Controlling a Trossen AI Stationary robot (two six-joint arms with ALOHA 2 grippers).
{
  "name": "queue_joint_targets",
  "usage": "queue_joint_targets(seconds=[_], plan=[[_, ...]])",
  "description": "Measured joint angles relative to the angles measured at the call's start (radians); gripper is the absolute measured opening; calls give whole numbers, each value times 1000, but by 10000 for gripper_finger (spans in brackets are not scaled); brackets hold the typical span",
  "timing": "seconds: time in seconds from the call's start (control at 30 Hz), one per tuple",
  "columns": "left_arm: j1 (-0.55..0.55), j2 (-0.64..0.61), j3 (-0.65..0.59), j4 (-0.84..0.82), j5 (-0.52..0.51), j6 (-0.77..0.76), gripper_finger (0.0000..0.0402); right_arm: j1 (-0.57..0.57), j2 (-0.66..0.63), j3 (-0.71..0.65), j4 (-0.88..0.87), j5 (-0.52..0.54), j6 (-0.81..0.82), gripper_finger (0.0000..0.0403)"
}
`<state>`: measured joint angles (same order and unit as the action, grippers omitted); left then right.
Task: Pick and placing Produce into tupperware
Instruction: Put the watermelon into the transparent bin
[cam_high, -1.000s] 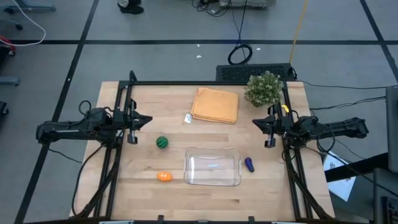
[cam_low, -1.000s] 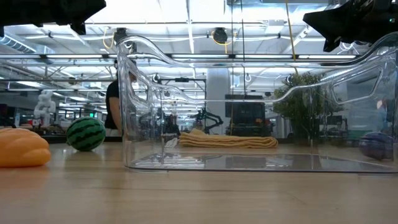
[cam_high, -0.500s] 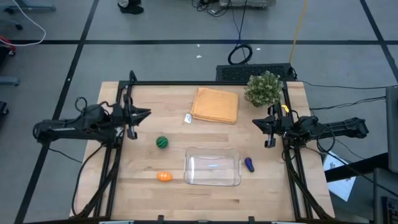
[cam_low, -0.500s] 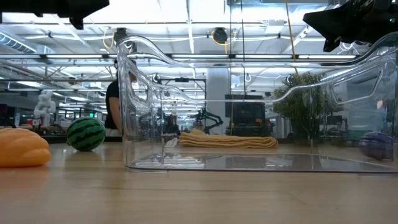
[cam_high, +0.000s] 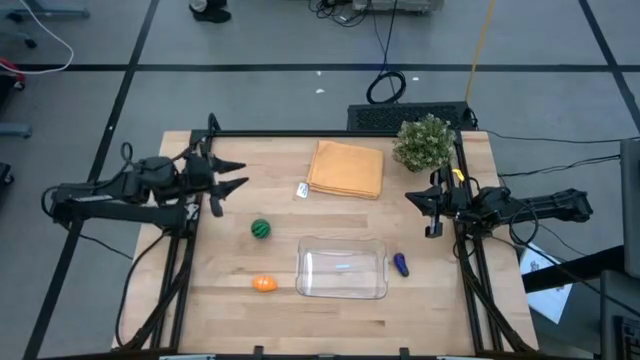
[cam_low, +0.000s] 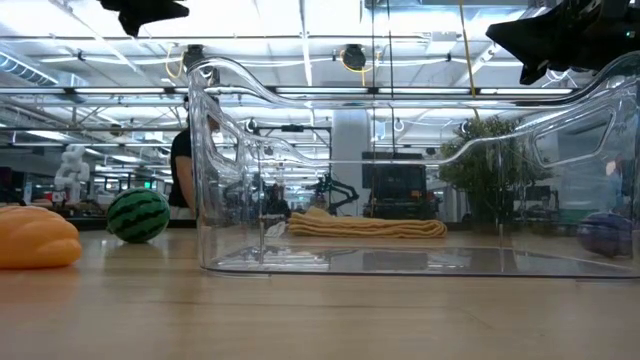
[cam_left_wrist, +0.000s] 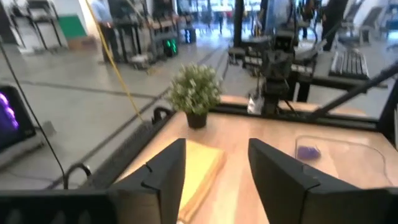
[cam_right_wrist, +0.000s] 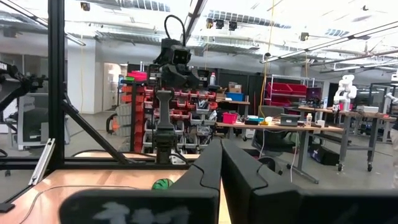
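Clear plastic rectangular tupperware (cam_high: 342, 271) sits lower centre of the high view, empty. Left gripper (cam_high: 232, 177), jaws spread, hovers upper left; right gripper (cam_high: 415, 199) waits, jaws closed, at centre right. Descend vertically onto the dark-green striped ball (cam_high: 260, 228) (nearest produce, judged first), centring fingers before closing.

Empty tupperware (cam_high: 342, 270) amid scattered produce (cam_high: 260, 228)
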<state>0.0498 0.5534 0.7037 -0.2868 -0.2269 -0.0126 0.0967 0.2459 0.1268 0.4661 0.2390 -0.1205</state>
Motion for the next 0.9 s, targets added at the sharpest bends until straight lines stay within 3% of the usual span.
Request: queue_joint_targets(seconds=[0.6, 0.9], plan=[[0, 286, 242, -455, 18, -167, 248, 0, 0, 0, 0, 0, 0, 0], [0, 418, 271, -626, 113, -233, 258, 0, 0, 0, 0, 0, 0, 0]])
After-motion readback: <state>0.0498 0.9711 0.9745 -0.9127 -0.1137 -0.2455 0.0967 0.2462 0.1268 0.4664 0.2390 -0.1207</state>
